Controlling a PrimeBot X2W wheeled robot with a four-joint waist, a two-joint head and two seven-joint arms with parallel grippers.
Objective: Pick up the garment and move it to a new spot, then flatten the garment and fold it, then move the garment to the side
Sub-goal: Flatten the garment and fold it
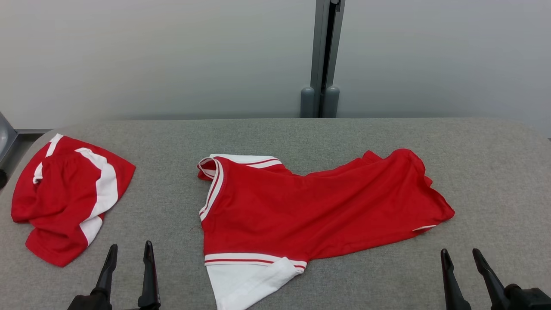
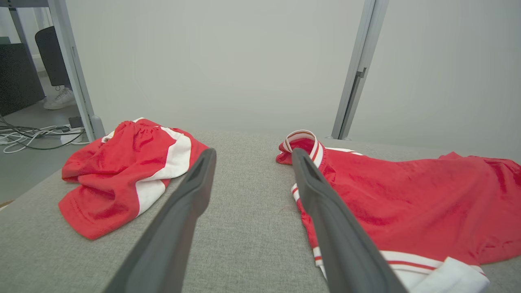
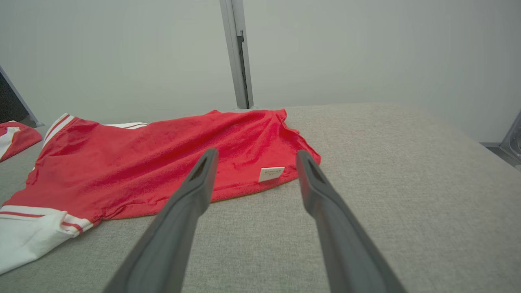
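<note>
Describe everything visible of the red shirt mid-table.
The red shirt is a smooth knit with white sleeves edged in red-and-white stripes and a striped collar. It lies spread and rumpled on the grey table, collar toward the robot's left, hem toward its right, one sleeve near the front edge. A small white label shows at the hem. Nothing but the table touches it.

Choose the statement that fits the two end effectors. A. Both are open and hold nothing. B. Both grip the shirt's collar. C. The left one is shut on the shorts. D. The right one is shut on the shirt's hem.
A: the left end effector and the right end effector both stand open, fingers apart, clear of the shirt and the shorts.
</note>
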